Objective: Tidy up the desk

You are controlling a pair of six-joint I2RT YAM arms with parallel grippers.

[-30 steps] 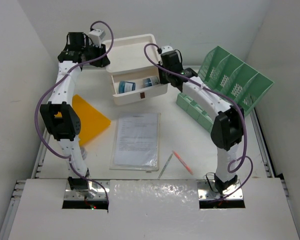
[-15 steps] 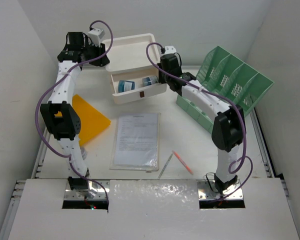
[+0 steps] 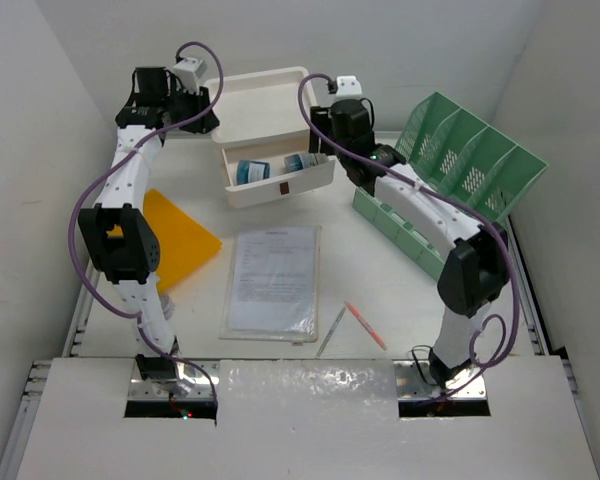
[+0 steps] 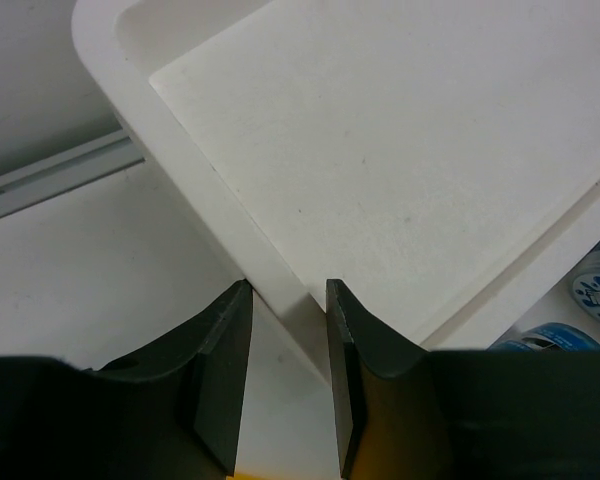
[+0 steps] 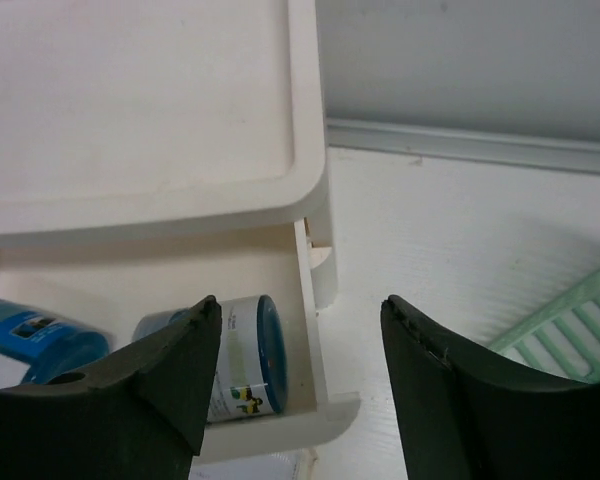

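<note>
Fingers of the right gripper [image 5: 300,305] gape over the open drawer's [image 3: 285,186] right end, front at six o'clock; left gripper [image 4: 288,290] pinches the drawer box [image 3: 260,100], at the desk's [image 3: 380,290] twelve o'clock.

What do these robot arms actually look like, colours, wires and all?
Both are built from slim white tubes linked by chunky black joints: the left arm and the right arm. A purple cable loops loosely along each one. The left end effector and the right end effector each finish in two flat black fingers. No lettering or markings are visible.
</note>
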